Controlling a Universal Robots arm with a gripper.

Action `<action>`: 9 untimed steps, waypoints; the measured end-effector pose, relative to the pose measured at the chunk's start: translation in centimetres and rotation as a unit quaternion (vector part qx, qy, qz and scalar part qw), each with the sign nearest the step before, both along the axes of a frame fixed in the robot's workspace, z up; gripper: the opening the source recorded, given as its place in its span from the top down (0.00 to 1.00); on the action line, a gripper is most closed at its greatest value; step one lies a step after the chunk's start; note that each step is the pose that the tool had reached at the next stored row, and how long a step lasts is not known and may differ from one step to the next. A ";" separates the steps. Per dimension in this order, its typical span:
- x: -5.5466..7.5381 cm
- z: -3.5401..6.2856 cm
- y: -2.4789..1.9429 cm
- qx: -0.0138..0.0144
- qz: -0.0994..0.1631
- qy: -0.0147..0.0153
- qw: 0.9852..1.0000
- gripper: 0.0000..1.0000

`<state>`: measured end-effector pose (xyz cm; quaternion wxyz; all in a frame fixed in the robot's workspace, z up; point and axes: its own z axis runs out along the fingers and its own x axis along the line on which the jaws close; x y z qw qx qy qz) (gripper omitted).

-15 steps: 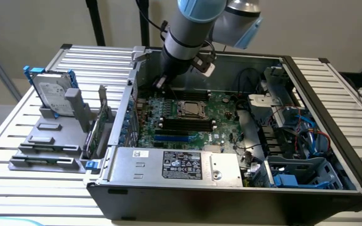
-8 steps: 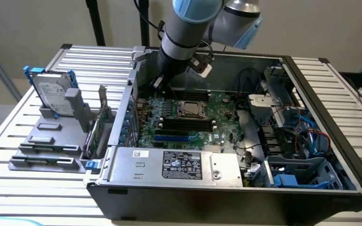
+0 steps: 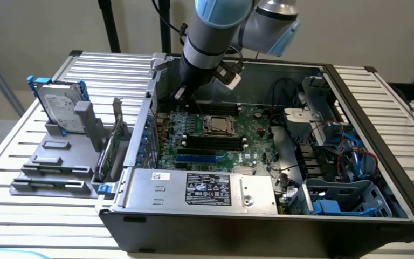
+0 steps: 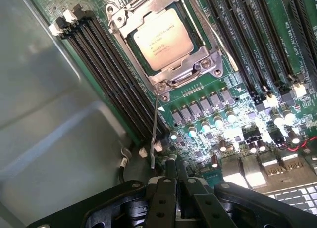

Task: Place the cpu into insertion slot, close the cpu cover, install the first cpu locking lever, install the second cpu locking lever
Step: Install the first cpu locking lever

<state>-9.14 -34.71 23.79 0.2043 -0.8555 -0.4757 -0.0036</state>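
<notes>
The cpu (image 4: 163,37), a pale metal square, lies in the insertion slot (image 3: 218,125) on the green board. The silvery cpu cover (image 4: 207,54) lies flat around its edges. From the socket's corner a thin metal locking lever (image 4: 154,134) sticks out, unlatched, towards my gripper (image 4: 175,167). The black fingers (image 4: 168,174) are pressed together with nothing between them, and the lever's tip is just beside them, apart from them. In the exterior view my gripper (image 3: 179,95) hangs low inside the case, behind the socket and towards the exterior view's left, near the case wall.
Long black memory slots (image 4: 106,65) run on both sides of the socket. The grey case wall (image 4: 44,129) stands close beside my gripper. A labelled power-supply box (image 3: 203,190) fills the case's front. Cables and drive bays (image 3: 336,162) crowd the exterior view's right; a hard drive (image 3: 60,108) stands outside.
</notes>
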 end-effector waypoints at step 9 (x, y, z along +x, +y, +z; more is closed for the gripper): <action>0.0 -0.03 0.00 0.008 -0.043 0.000 0.999 0.89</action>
